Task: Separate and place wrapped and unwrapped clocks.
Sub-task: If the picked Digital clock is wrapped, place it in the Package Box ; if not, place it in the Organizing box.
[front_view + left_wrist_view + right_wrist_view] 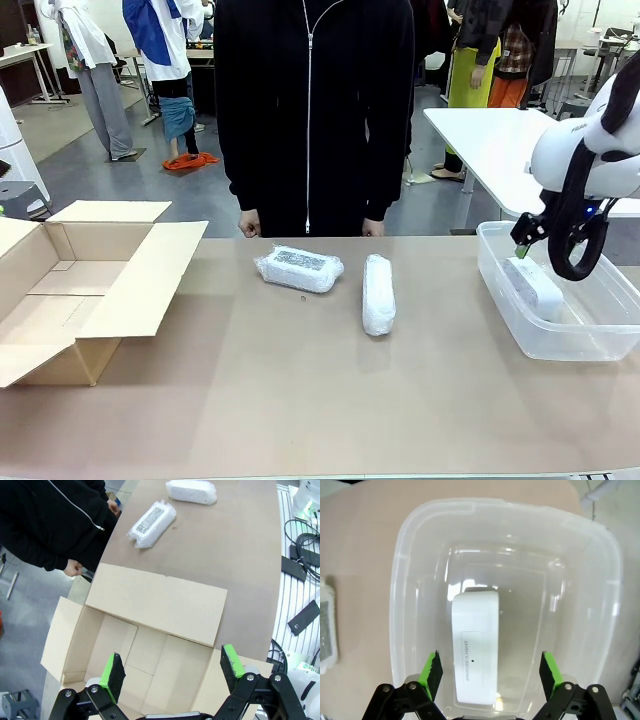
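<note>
The right gripper (pixel 490 665) and left gripper (pixel 172 669) are opened wide, empty. The bare clock (pixel 475 645) is laid in the tub (pixel 407 560) under the right jaws. The wrapped clocks (pixel 299 268) could be dropped if only wrap is pinched.

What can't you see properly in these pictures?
- Front view: the bare clock looks blurry low down, behind the cloudy bin wall.
- Front view: the left edge cuts off the box.
- Right wrist view: the left edge cuts off a wrapped clock.
- Left wrist view: the left gripper hides the box's near end.
</note>
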Motion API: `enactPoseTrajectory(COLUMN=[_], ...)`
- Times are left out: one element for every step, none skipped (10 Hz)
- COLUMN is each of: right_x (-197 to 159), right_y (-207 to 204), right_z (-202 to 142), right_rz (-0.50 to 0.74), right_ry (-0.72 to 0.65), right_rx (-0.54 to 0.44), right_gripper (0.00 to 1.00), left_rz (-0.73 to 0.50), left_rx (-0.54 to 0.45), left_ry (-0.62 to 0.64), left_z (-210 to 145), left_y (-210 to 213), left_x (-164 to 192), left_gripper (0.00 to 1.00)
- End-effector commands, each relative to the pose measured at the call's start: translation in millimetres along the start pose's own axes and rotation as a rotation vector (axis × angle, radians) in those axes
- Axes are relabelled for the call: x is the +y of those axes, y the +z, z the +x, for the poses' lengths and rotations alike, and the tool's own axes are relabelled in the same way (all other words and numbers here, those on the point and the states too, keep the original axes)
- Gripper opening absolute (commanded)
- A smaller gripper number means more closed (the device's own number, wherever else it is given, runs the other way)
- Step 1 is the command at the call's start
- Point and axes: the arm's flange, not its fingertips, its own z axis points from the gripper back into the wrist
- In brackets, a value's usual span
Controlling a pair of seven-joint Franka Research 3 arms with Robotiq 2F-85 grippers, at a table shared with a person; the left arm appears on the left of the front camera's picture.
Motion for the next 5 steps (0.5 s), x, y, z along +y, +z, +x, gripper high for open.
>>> enactPoseTrajectory(right_x=[-5,-8,-9,-9,-7], right_y=[14,22,32,40,44], right_z=[-1,-2,-5,-8,-10], right_rz=[-0.036,-0.038,-0.037,-0.030,-0.026], right_ry=[-0.048,-0.059,-0.072,-0.076,-0.075], right_rx=[-0.004,-0.018,-0.039,-0.055,-0.067], right_gripper=[1.00,1.00,1.00,1.00,1.00], left_rz=[-0.012,-0.012,-0.012,-0.012,-0.012], left_rx=[-0.014,-0.014,-0.014,-0.014,-0.014], left_ry=[-0.013,-0.013,-0.013,-0.013,-0.013], left_z=[-1,-1,-1,-1,-1], left_y=[1,1,1,1,1], left_x=[1,1,1,1,1], left_gripper=[1.00,1.00,1.00,1.00,1.00])
